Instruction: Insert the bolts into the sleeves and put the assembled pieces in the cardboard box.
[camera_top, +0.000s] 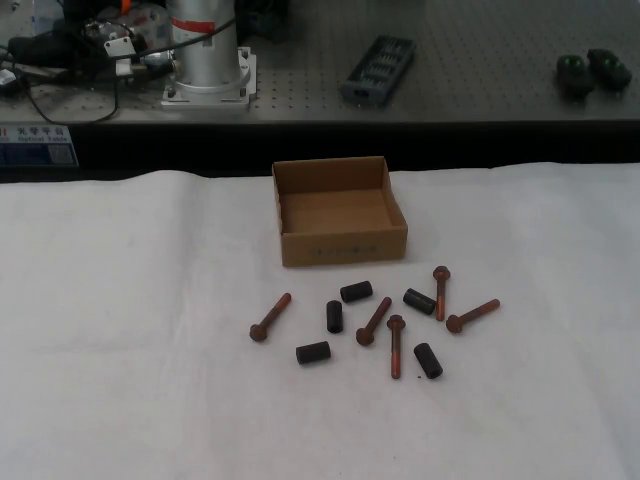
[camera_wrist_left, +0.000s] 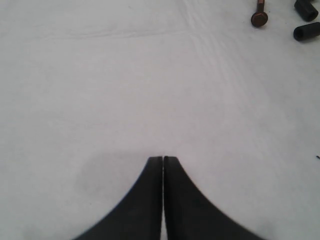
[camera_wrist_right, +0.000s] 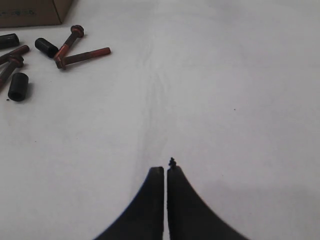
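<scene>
Several reddish bolts, such as one at the left and one at the right, lie loose on the white cloth among several black sleeves. An open cardboard box stands just behind them with nothing in it. My left gripper is shut over bare cloth, with a bolt head and two sleeves far off. My right gripper is shut with nothing in it, over bare cloth, well away from several bolts and sleeves.
The white cloth covers the bench with wide bare areas on both sides of the parts. Behind it on a perforated dark table stand a metal post, cables, a black rack and two dark objects.
</scene>
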